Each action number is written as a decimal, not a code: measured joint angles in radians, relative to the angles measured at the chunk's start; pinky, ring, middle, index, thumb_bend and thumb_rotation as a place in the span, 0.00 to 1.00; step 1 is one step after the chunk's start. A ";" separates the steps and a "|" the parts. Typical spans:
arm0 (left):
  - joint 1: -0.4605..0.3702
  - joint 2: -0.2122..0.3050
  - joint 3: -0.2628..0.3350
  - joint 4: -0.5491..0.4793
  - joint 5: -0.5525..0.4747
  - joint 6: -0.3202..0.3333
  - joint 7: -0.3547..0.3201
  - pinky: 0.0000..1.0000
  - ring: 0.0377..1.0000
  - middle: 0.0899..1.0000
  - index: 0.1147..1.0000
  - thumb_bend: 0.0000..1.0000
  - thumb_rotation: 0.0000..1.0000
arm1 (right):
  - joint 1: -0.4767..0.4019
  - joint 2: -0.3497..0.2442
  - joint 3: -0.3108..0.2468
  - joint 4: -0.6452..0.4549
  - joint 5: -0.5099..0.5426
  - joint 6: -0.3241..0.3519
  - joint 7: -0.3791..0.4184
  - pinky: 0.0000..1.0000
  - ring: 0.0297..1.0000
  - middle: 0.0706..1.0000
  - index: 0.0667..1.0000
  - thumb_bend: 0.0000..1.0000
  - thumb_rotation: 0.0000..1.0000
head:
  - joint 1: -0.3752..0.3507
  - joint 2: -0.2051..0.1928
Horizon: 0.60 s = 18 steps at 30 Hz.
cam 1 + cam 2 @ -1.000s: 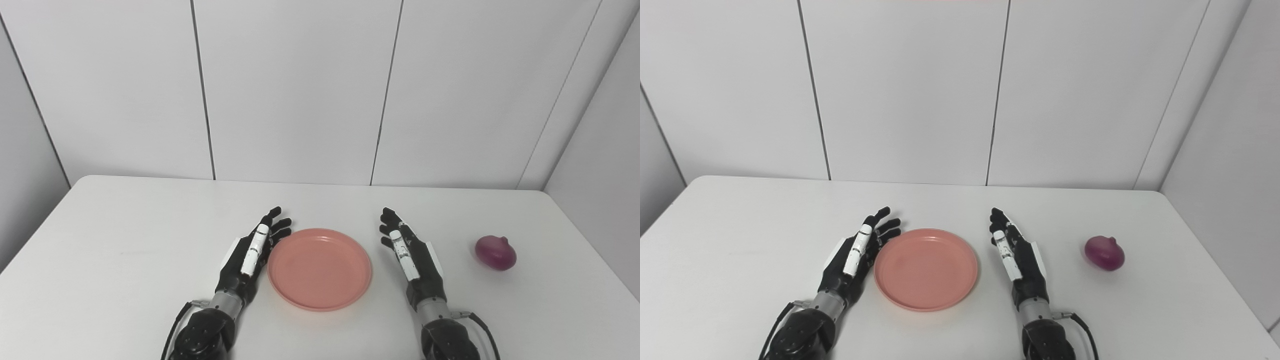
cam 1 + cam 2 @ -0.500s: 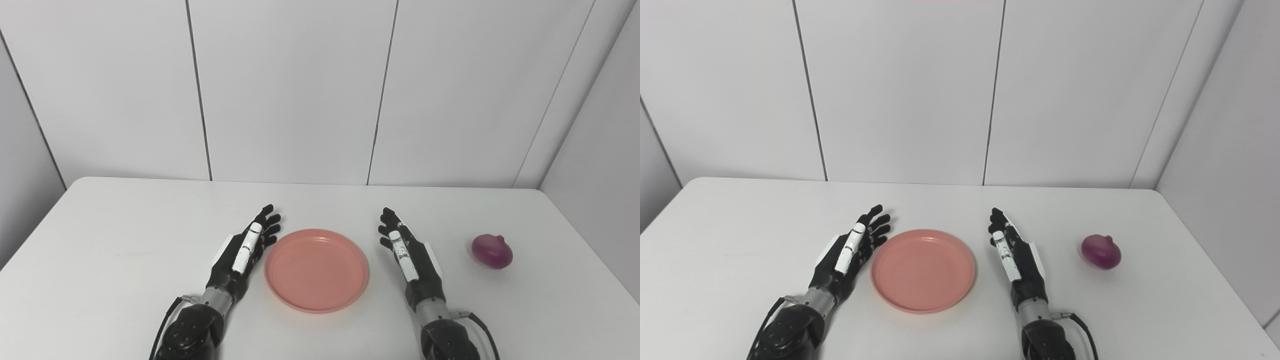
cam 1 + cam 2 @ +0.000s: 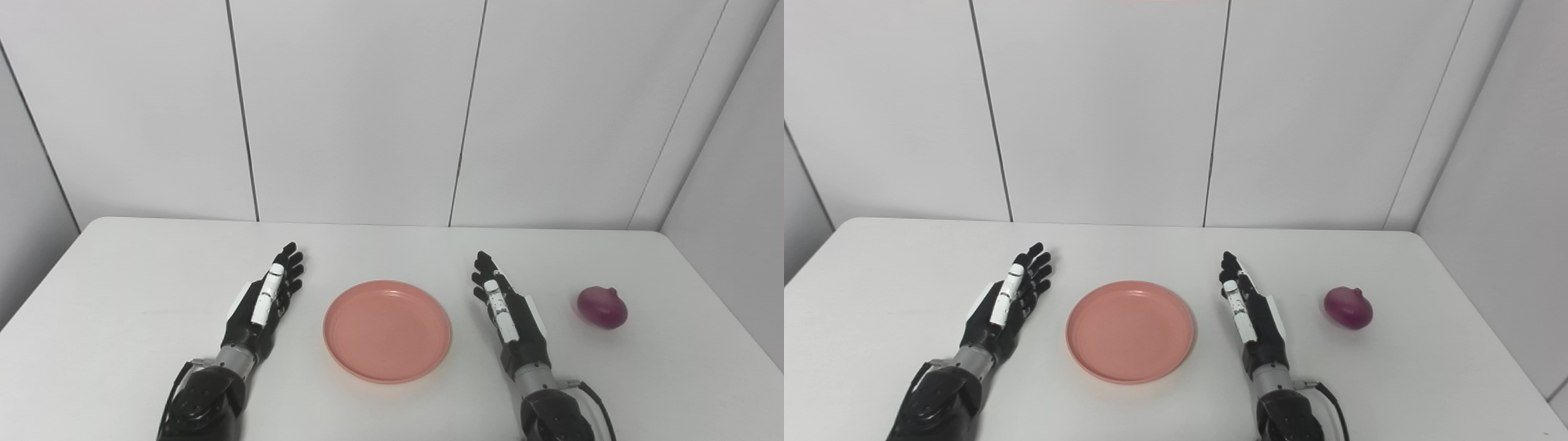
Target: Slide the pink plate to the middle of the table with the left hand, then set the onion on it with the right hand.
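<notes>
Left eye view first, starting from the hands. Found the left hand (image 3: 263, 303) lying on the table (image 3: 122, 294), released, fingers stretched and a little apart, holding nothing, with a clear gap to the plate. Found the right hand (image 3: 508, 312) in the same way on the other side: released, fingers straight, empty, near the right rim of the pink plate (image 3: 387, 331) but not touching it. Saw the plate flat between the two hands, about in the middle of the table. Saw the onion (image 3: 603, 307) lying alone to the right of the right hand, apart from it and not yet on the plate.

Judged the reason so: sliding probably finished, therefore left hand taken off to the side, out of the way; right hand placed between plate and onion, ready for the reach to the onion.

Compared with one second before: then left hand just beside the left rim of the plate, now drawn back to the left. Noticed almost no change for plate and onion, and only a very small one for the right hand.
</notes>
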 measured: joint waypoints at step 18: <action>0.004 0.002 -0.005 -0.002 0.026 -0.020 0.028 1.00 1.00 1.00 1.00 0.50 1.00 | -0.037 -0.126 -0.038 -0.139 -0.211 0.012 -0.081 0.90 0.92 0.91 0.92 0.55 0.70 | -0.031 0.011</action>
